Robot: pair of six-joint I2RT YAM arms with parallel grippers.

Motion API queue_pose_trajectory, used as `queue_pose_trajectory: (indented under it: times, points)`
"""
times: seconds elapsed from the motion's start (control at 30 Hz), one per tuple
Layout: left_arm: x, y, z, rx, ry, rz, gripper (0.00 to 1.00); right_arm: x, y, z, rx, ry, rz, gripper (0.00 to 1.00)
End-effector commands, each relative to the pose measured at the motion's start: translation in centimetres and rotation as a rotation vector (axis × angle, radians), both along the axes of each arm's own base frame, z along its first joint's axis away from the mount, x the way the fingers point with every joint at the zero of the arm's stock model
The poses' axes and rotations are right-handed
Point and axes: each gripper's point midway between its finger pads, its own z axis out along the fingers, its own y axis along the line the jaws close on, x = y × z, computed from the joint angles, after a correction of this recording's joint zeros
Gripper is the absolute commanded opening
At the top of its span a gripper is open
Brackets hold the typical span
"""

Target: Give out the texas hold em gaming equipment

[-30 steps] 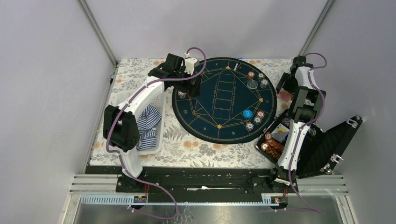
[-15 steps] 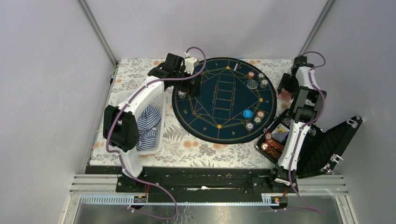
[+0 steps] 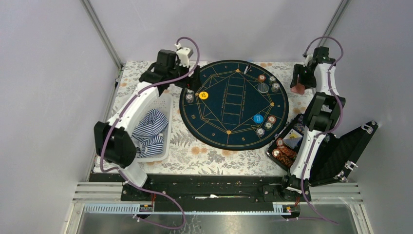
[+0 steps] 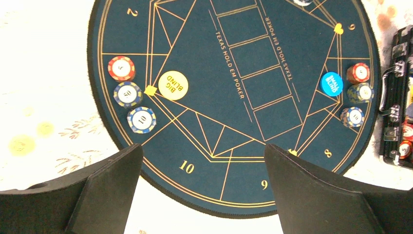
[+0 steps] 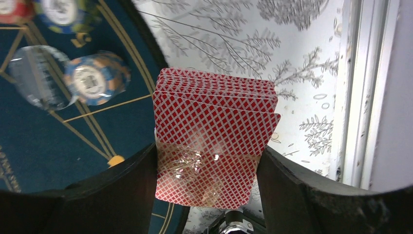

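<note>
With right gripper (image 5: 208, 165) clamping the deck (image 5: 214, 112) at upper right, beside the mat (image 4: 243, 48); with left gripper (image 4: 202, 156) hanging wide open, empty, upper left. Chips (image 4: 127, 93), yellow disc (image 4: 173, 85), blue disc (image 4: 332, 83) lying placed; cards apparently awaiting dealing.

"TEXAS HOLD EM POKER" printed twice in gold on the round dark blue mat (image 4: 195, 53), numbers 2, 10, 9, 8 along its rim, "BIG BLIND" on the yellow disc (image 4: 173, 85), "10" on a blue-and-yellow chip (image 4: 141, 119)

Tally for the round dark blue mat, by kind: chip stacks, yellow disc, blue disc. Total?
Small round poker chip stacks: 9
Round yellow Big Blind disc: 1
Round blue disc: 1
Total: 11
</note>
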Motion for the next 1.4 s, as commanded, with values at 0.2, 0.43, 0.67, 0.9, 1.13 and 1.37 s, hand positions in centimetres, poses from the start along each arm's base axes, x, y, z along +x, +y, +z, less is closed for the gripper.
queue_pose_trajectory:
  times: [0.2,0.43,0.67,0.9,1.13,1.37]
  points:
    - [-2.6,0.0,7.4,-0.244,-0.05,-0.057,0.99,-2.5,11.1,15.6,-0.025,-0.331,0.619,0.45]
    - [-6.4,-3.4,8.1,-0.478,0.111,-0.232,0.99,-9.7,24.5,18.1,-0.027,-0.404,1.069,0.43]
    - [-8.6,-5.3,7.5,-0.671,0.274,-0.314,0.99,-16.4,33.2,19.1,0.044,-0.428,1.33,0.43]
    - [-10.6,-6.6,6.1,-0.721,0.347,-0.359,0.98,-19.7,36.6,17.1,-0.005,-0.377,1.467,0.43]
    - [-13.0,-8.8,4.8,-0.734,0.415,-0.416,0.93,-21.4,38.7,16.5,-0.037,-0.366,1.538,0.44]
    - [-14.8,-10.6,3.0,-0.71,0.479,-0.447,0.85,-21.9,39.9,16.1,-0.092,-0.358,1.579,0.45]
